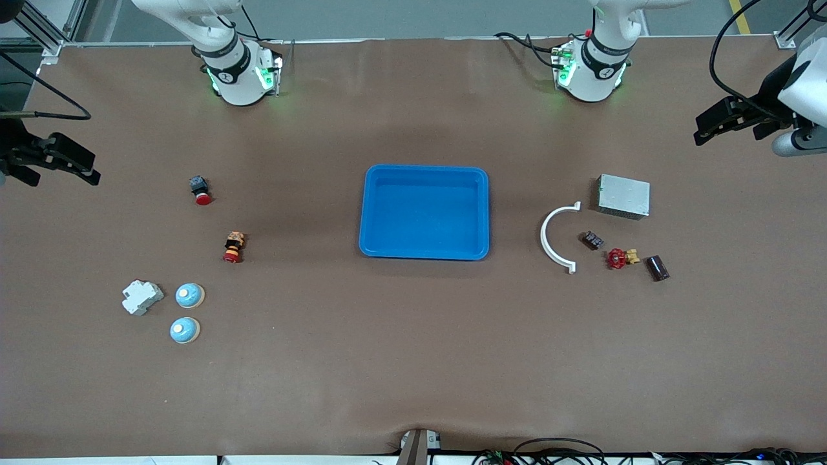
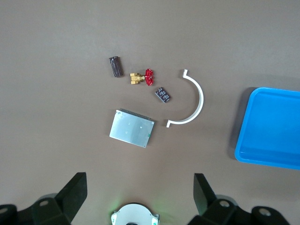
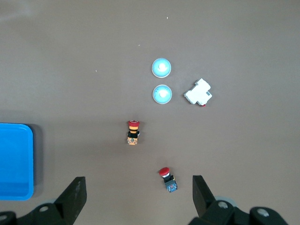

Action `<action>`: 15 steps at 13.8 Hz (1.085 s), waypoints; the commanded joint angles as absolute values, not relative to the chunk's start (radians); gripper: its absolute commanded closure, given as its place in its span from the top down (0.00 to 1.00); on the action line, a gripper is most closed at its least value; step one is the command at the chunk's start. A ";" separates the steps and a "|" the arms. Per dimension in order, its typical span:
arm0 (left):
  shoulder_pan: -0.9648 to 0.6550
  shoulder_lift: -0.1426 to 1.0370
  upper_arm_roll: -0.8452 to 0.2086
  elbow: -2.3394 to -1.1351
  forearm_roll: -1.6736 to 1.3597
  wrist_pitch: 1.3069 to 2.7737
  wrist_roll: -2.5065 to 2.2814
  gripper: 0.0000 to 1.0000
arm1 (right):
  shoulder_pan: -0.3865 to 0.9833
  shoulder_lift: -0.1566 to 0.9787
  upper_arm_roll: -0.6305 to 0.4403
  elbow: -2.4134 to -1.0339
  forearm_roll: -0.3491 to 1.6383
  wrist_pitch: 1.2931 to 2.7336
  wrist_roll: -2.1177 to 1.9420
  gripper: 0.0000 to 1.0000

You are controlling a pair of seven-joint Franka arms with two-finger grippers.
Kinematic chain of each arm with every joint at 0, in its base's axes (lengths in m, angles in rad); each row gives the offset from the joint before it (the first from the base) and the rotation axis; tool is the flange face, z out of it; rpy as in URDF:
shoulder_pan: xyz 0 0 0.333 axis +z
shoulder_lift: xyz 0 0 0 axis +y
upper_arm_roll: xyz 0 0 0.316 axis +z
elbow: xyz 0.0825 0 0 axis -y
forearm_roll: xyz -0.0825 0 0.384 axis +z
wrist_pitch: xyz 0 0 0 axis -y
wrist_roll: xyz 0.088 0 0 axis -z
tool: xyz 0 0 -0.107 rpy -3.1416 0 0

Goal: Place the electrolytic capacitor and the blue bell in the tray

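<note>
- I see nothing done yet: the tray [image 1: 424, 212] sits empty at the middle of the desk [image 1: 413, 361], and both task things lie outside it.
- The capacitor [image 1: 658, 267], a dark cylinder, lies on its side toward the left arm's end of the desk, just beside a red-handled valve [image 1: 621, 258] and nearer the front camera than the grey box [image 1: 623, 196].
- A white arc [image 1: 556, 236] lies between that cluster and the tray, with a small black chip [image 1: 592, 240] close by it.
- Two blue bells lie toward the right arm's end: one bell [image 1: 190, 296] beside a white block [image 1: 142, 297], the other bell [image 1: 185, 330] nearer the front edge. The task names one; I judge either would do.
- Two red-capped buttons also lie at that end: one button [image 1: 232, 247] nearer the tray, the other button [image 1: 200, 190] farther from the front camera.
- My left claw [image 1: 727, 121] hangs open and empty high over the desk toward its own end, above none of the parts.
- My right claw [image 1: 55, 161] hangs open and empty high over the desk toward its end.
- Left to do, as I judge it: pick up the capacitor with the left arm, a bell with the right, and set both in the tray.
</note>
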State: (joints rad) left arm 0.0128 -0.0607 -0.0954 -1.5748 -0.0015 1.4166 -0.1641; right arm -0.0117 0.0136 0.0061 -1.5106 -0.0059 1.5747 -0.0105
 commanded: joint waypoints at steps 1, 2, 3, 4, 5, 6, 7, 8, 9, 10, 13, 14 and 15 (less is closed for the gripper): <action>0.017 -0.072 -0.095 -1.647 0.015 1.477 -0.178 1.00 | -0.040 -0.012 0.021 -1.577 -0.025 1.626 -0.011 1.00; 0.017 -0.074 -0.095 -1.661 0.015 1.494 -0.178 1.00 | -0.043 -0.014 0.018 -1.609 -0.020 1.650 -0.008 1.00; 0.018 -0.074 -0.095 -1.663 0.015 1.499 -0.178 1.00 | -0.057 -0.014 0.018 -1.643 -0.014 1.676 -0.006 1.00; 0.020 -0.071 -0.095 -1.664 0.015 1.508 -0.178 1.00 | -0.060 -0.011 0.018 -1.672 -0.014 1.696 -0.006 1.00; 0.031 -0.069 -0.097 -1.667 0.018 1.520 -0.178 1.00 | -0.063 -0.009 0.017 -1.713 -0.014 1.728 -0.006 1.00; 0.032 -0.069 -0.100 -1.674 0.028 1.535 -0.176 1.00 | -0.070 -0.009 0.017 -1.764 -0.014 1.782 -0.008 1.00; 0.032 -0.069 -0.103 -1.680 0.049 1.545 -0.176 1.00 | -0.077 -0.008 0.017 -1.810 -0.014 1.833 -0.011 1.00; 0.032 -0.068 -0.103 -1.684 0.084 1.557 -0.176 1.00 | -0.078 -0.006 0.017 -1.854 -0.014 1.888 -0.011 1.00; 0.031 -0.069 -0.104 -1.704 0.127 1.584 -0.178 1.00 | -0.078 -0.003 0.017 -1.894 -0.014 1.938 -0.009 1.00; 0.037 -0.071 -0.104 -1.733 0.135 1.624 -0.178 1.00 | -0.078 0.008 0.017 -1.929 -0.014 1.995 -0.009 1.00; 0.093 -0.077 -0.104 -1.845 0.137 1.770 -0.163 1.00 | -0.081 0.089 0.017 -2.002 -0.014 2.158 -0.011 1.00; 0.107 -0.075 -0.104 -1.870 0.137 1.808 -0.158 1.00 | -0.081 0.130 0.017 -2.003 -0.014 2.192 -0.011 1.00; 0.107 -0.069 -0.103 -1.888 0.137 1.831 -0.160 1.00 | -0.081 0.176 0.017 -2.002 -0.015 2.227 -0.015 1.00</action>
